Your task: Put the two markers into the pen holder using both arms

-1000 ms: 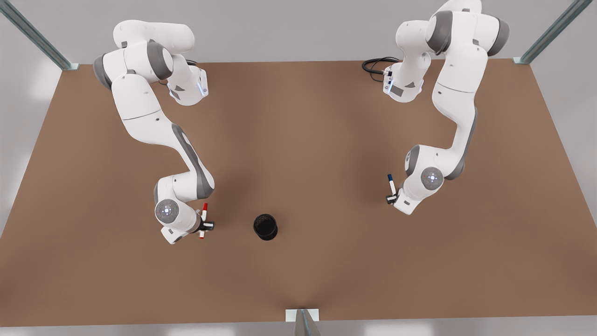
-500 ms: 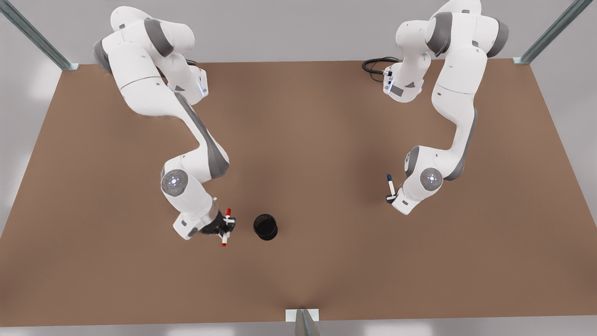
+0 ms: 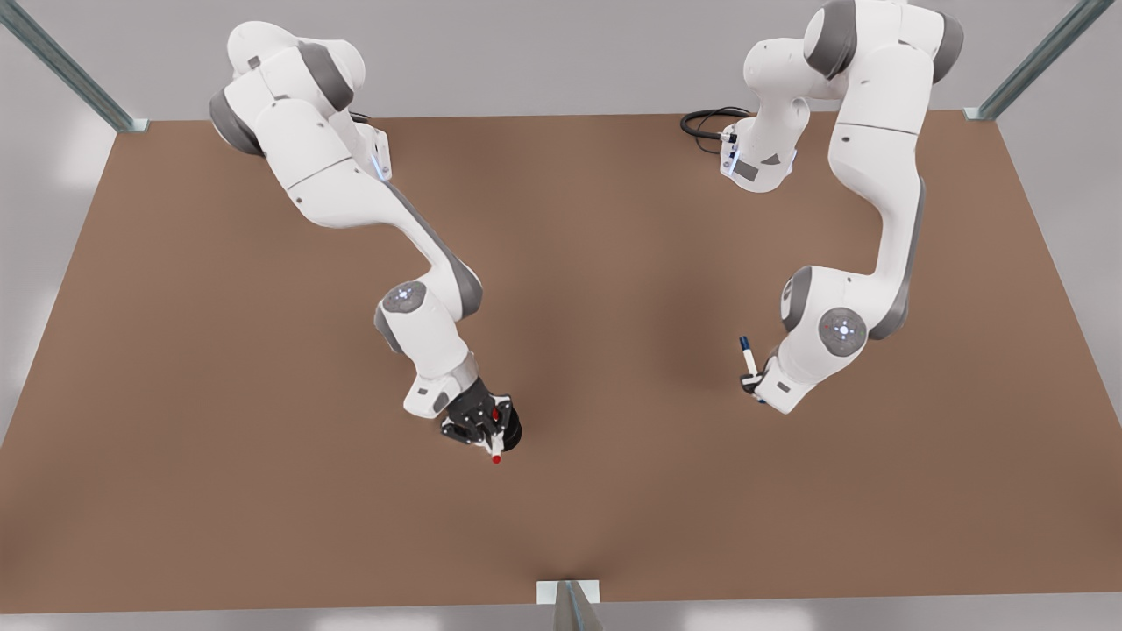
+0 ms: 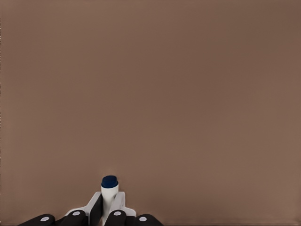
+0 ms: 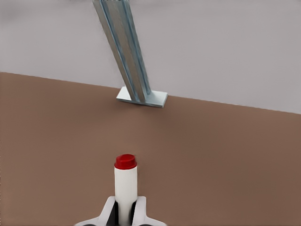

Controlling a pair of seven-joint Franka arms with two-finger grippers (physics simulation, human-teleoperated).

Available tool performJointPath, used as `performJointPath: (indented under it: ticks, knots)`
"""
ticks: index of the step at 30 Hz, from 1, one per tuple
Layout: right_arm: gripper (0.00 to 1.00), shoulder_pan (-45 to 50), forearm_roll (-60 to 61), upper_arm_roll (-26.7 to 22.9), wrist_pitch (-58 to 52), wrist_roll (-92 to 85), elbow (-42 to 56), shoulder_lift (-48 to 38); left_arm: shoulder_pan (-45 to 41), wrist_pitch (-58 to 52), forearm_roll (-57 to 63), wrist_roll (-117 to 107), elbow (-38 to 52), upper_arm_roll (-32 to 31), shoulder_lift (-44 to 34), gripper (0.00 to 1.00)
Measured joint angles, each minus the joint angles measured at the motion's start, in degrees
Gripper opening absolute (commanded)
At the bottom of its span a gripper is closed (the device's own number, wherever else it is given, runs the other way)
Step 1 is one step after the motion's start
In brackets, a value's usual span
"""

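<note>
My right gripper (image 3: 480,424), on the arm at the front view's left, hangs right over the black pen holder (image 3: 514,429) and covers most of it. It is shut on the red marker (image 3: 494,451), whose red end sticks out toward the table's front edge. In the right wrist view the red marker (image 5: 125,181) stands up between my right gripper's (image 5: 125,214) fingers. My left gripper (image 3: 750,381), at the front view's right, is shut on the blue marker (image 3: 746,352), far from the holder. The blue marker (image 4: 109,187) rises from my left gripper (image 4: 109,213) above bare table.
A metal post on a white foot (image 3: 568,594) stands at the middle of the table's front edge, and the right wrist view faces that post (image 5: 141,96). A black cable (image 3: 706,123) lies by the arm base at the back. Brown table stretches between the arms.
My right gripper has carried the red marker toward the front view's right, from beside the pen holder to over it. My left arm has shifted slightly, still holding the blue marker.
</note>
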Motion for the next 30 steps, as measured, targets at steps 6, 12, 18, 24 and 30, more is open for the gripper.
performJointPath:
  ticks: [6, 12, 18, 24, 30]
  knots:
    - [1.00, 0.5, -0.6, -1.4, 9.4, 1.6, -4.6, -0.1, 0.2, -2.2, -0.1, 1.0, 0.6, 0.0, 0.3, 0.21]
    - [1.00, -9.0, 1.9, 0.1, -18.9, 2.2, 4.3, -20.0, -0.2, -5.7, -5.7, 3.3, 6.8, -2.0, -2.4, 0.21]
    - [1.00, -12.5, 10.3, -6.3, -51.4, -1.9, 2.8, -25.9, -0.3, -7.2, -14.5, 10.9, 20.3, -8.3, 2.3, 0.21]
    - [1.00, -11.3, 11.9, -6.3, -62.4, -6.0, 5.1, -25.7, -3.5, 5.3, -23.6, 23.9, 32.1, -19.2, 14.1, 0.21]
    - [1.00, -12.3, 12.2, -6.8, -66.1, -9.0, 5.3, -25.4, -10.3, 23.9, -25.5, 33.0, 38.4, -20.9, 24.2, 0.21]
